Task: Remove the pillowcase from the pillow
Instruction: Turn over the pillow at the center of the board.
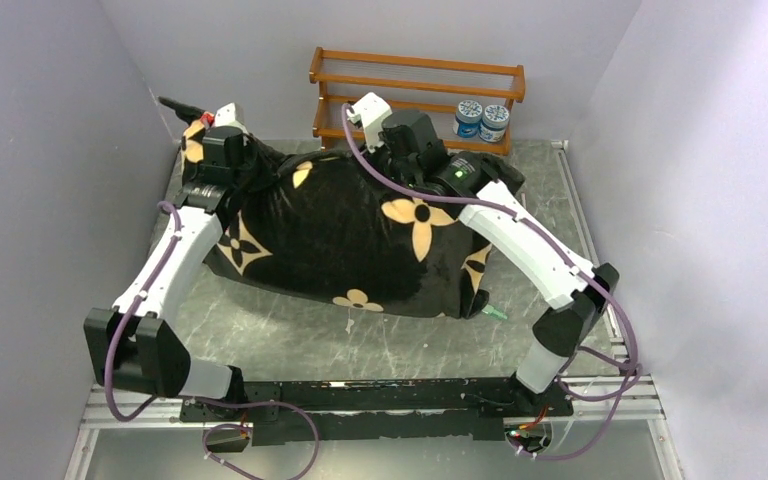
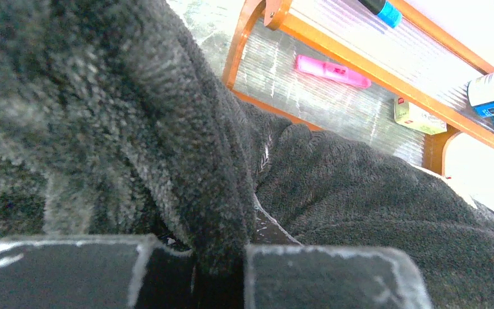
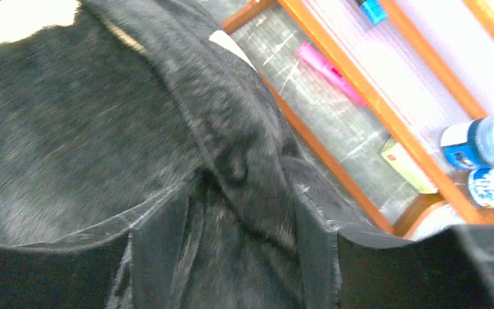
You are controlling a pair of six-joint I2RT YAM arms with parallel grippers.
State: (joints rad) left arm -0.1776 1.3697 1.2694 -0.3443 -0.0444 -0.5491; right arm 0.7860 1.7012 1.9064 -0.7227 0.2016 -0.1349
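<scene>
With the right hand [image 3: 238, 251] standing apart around a ridge of the black flowered pillowcase [image 1: 350, 235], the plush could slide free, and a one-sided pull would drag cover and hidden pillow together toward the wooden rack [image 1: 415, 75]. The left hand [image 2: 217, 273] is clamped on a fold near the far-left corner of the worktop [image 1: 290, 345]. Both arms reach from the near edge over the bundle, which lies mid-worktop toward the far edge.

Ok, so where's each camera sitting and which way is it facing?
Top external: above and behind the robot, looking down at the table; both arms show.
Left wrist: on that arm, facing the rack past the left gripper, shut on the pillowcase.
Right wrist: likewise, right gripper open astride a fabric ridge.
Shared: both wrists see the pink marker.
</scene>
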